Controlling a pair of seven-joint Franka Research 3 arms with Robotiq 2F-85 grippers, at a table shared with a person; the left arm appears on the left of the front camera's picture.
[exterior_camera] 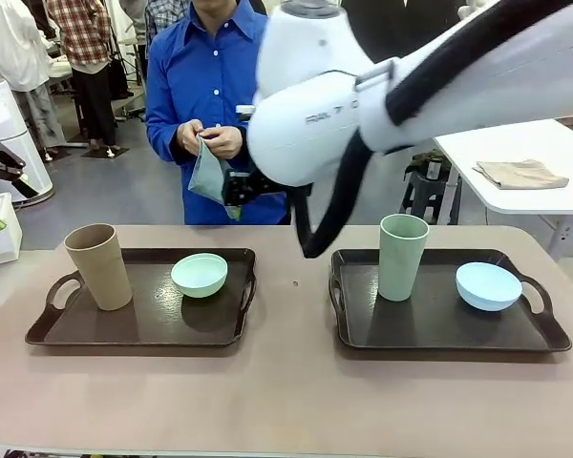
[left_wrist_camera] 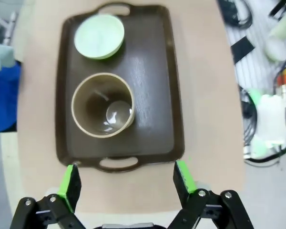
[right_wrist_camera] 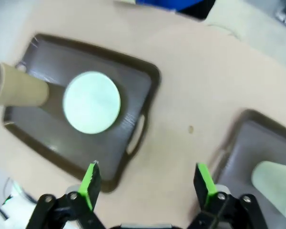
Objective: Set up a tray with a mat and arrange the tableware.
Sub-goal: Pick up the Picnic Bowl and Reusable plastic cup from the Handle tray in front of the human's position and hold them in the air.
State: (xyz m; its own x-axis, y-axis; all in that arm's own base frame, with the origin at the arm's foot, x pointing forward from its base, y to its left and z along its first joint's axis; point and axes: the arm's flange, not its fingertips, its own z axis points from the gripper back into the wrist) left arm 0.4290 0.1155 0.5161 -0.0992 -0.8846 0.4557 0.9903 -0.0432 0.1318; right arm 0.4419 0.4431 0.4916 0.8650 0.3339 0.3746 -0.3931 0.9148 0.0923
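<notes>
Left wrist view: the left claw (left_wrist_camera: 126, 174) stands wide and holds nothing, poised over the near table edge. Just ahead of its fingers lies the left tray (left_wrist_camera: 152, 86). The tan cup (left_wrist_camera: 102, 105) stands upright there, closest to the claw. The mint green bowl (left_wrist_camera: 99, 36) sits farther ahead at the tray's far end, apart from the cup.

Right wrist view: the right claw (right_wrist_camera: 148, 174) is likewise wide and empty, over bare table (right_wrist_camera: 190, 95) between the 2 trays. The sage green cup (right_wrist_camera: 274, 183) stands off to one side of this claw, on the right tray (right_wrist_camera: 248, 138). Front view: the light blue bowl (exterior_camera: 489, 284) rests on that same tray, beside the cup and not touching it.

Handling, as a judgement: all 4 pieces look like light, stiff, matte plastic, unlikely to break. The tall cups would tip easily, so a hold across the body at mid-height seems soundest. The bowls are best pinched at the rim, 1 finger inside, since the curved wall could slip.

Surface and room: the table is flat and tan. The trays are dark, with raised rims and cut-out handles, and neither carries a mat. A person at the far side holds a folded grey-blue cloth (exterior_camera: 208, 176) in both hands (exterior_camera: 210, 138); it is possibly the mat. A white side table (exterior_camera: 554, 143) stands beyond.
</notes>
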